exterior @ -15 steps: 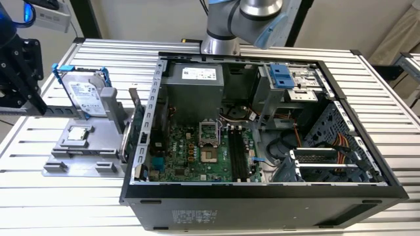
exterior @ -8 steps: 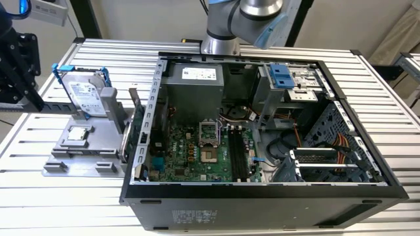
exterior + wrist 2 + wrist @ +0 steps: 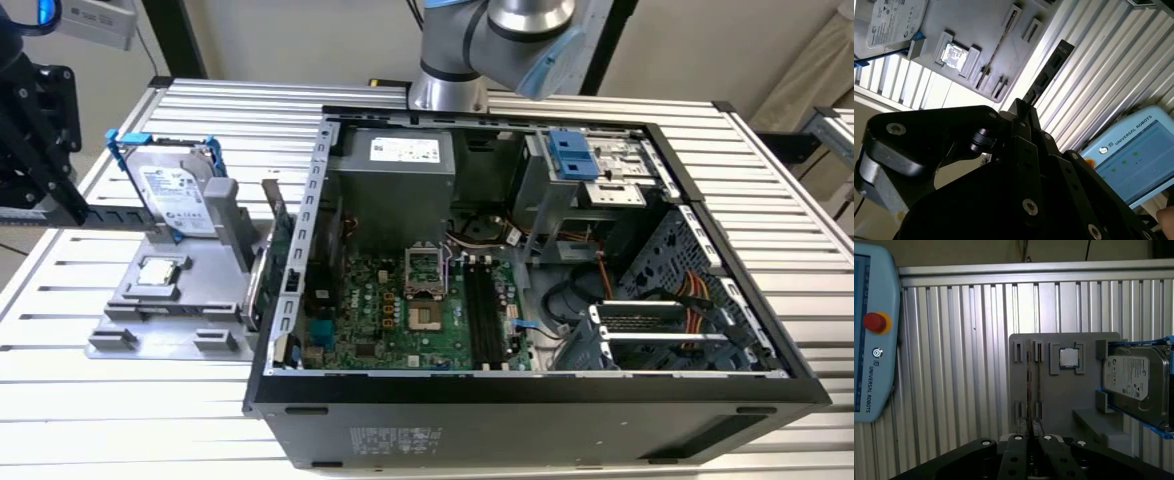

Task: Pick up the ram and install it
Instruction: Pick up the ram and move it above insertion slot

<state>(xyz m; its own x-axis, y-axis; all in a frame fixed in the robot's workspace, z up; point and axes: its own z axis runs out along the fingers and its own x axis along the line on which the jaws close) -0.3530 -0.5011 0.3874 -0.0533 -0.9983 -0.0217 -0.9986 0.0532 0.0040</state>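
Observation:
The ram is a long thin stick held in my gripper's fingertips, out of the grey holder. In the second wrist view the ram shows as a dark strip jutting from the fingertips. In the exterior view the ram reaches from the gripper toward the hard drive. My gripper hangs well above the table, a good way short of the holder. Its black fingers are closed at the tip, with the ram held between them. The arm's black wrist end is at the exterior view's left edge.
The holder carries a square silver processor chip and a silver hard drive in a blue frame. The open computer case lies beside it, with black memory slots on the green motherboard. A teach pendant lies on the slatted table.

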